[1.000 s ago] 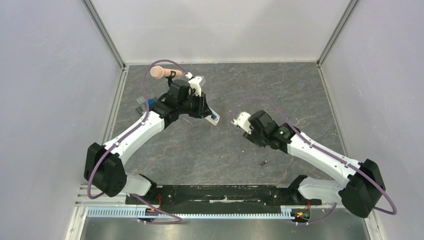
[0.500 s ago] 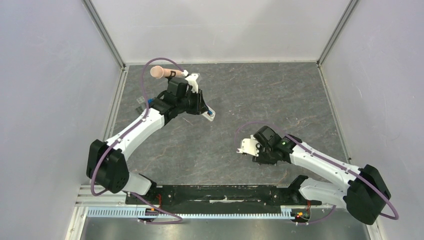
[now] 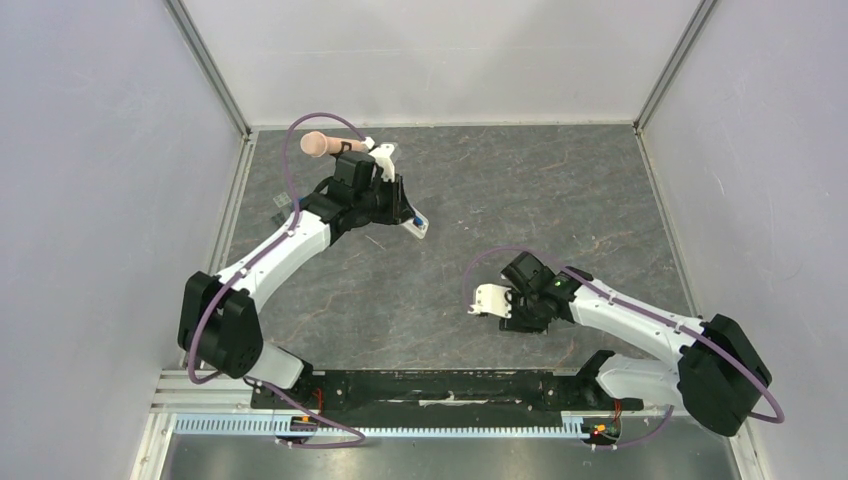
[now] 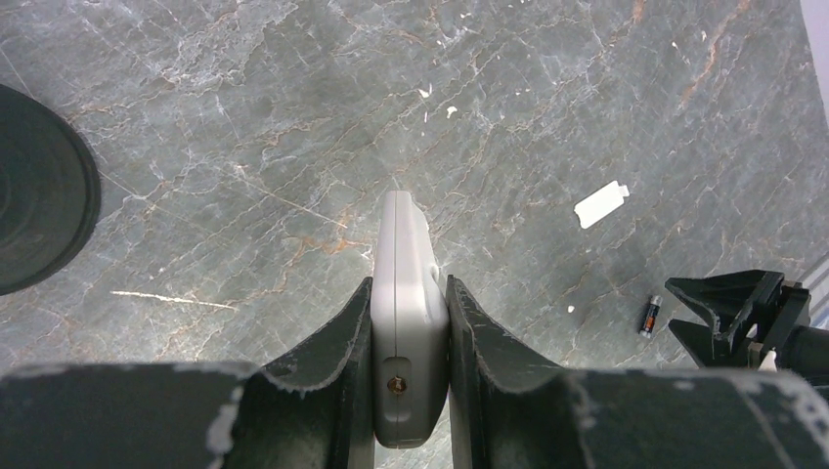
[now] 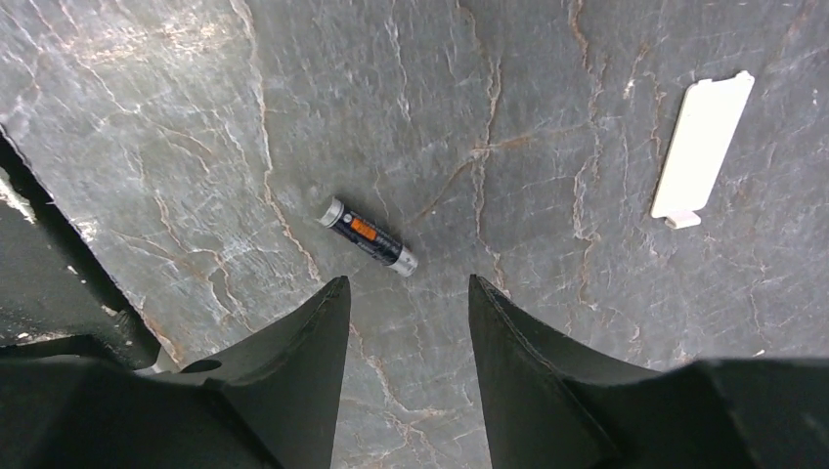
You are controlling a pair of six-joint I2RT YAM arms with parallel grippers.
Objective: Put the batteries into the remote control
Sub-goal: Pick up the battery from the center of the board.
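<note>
The left claw (image 4: 409,322) is clamped on the remote control (image 4: 406,322), squeezing it edge-on between both fingers so the white body sticks out past the tips, lifted off the dark marbled surface (image 4: 244,117). In the overhead view that remote (image 3: 412,220) sits just left of the middle of the surface, with a bit of blue showing in it (could be the blue battery already seated, can't say for sure).

Taking the remote as the landmark: the pink microphone (image 3: 322,145) lies beyond it toward the back wall, and its round black base (image 4: 39,191) shows off to the remote's left in the left wrist view. A small white cover plate (image 4: 599,204) lies flat on the surface to the remote's right, well apart from it. Further right again lies the dark grey battery (image 4: 649,317), on its own, just beside the right arm's black fingertips.

The right claw (image 5: 406,293) hovers low over that battery (image 5: 368,235), jaws apart with nothing between them. The battery lies slanted just ahead of the fingertips, silvery ends showing, orange mark on its side, not touched by either finger. The same white plate (image 5: 700,147) rests off to the battery's right in that view.
</note>
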